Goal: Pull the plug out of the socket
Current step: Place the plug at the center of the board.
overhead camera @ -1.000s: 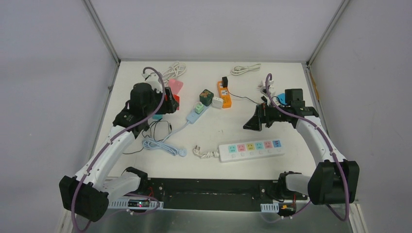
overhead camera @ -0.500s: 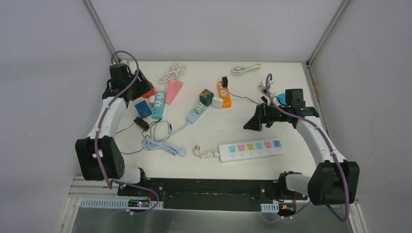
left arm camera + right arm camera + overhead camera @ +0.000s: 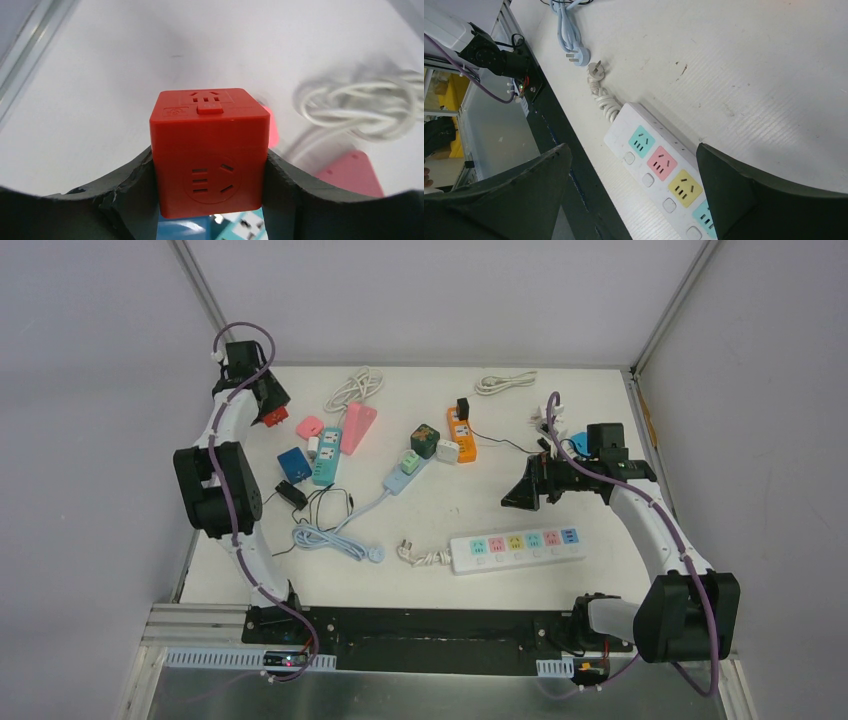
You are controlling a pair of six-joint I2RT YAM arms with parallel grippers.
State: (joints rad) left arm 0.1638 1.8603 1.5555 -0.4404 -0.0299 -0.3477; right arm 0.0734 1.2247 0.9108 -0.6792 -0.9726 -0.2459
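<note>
A red cube plug (image 3: 210,150) with socket faces is pinched between the dark fingers of my left gripper (image 3: 210,185). The top view shows that gripper (image 3: 268,412) and the red cube (image 3: 273,418) above the table's far left corner. The cube hangs apart from the teal socket strip (image 3: 326,456), which lies to its right with a white plug still in it. A blurred bit of the teal strip shows under the cube in the left wrist view. My right gripper (image 3: 520,495) hovers open at the right, empty (image 3: 631,147).
A white multi-colour power strip (image 3: 517,548) lies under the right gripper. Nearby lie a pink strip (image 3: 357,425), blue cube (image 3: 294,462), light-blue strip (image 3: 405,472), orange strip (image 3: 461,435), coiled white cables (image 3: 355,388) and a blue cable coil (image 3: 330,537).
The left arm swung from the middle left back to the far left corner, carrying the red cube away from the teal strip. The right arm stayed put.
</note>
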